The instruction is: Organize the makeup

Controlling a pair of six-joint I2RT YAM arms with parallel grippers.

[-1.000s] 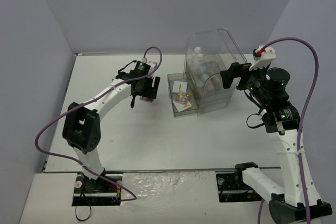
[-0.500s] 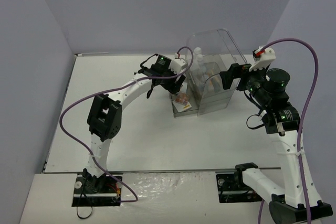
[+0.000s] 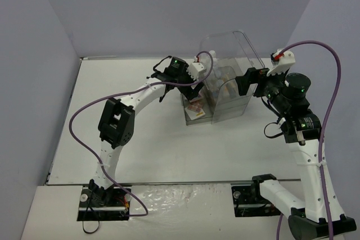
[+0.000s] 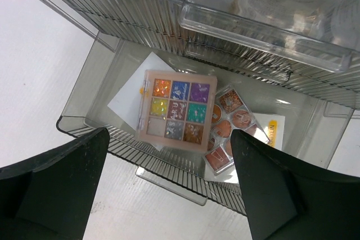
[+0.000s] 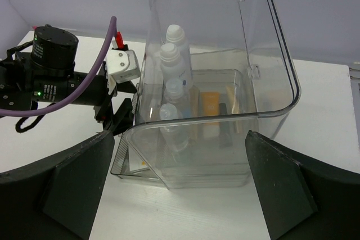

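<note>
The left pincer hangs open and empty over the pulled-out drawer. In it the multicolour eyeshadow palette lies flat at centre frame, against a round-pan palette on its right. An upper drawer's handle overhangs the top edge. Bare desk spreads left. The right pincer, jaws wide, faces the clear case holding white bottles.

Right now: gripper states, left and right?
Left gripper: open, empty, over the multicolour square eyeshadow palette.
Right gripper: open, empty, facing the large clear plastic case.
</note>
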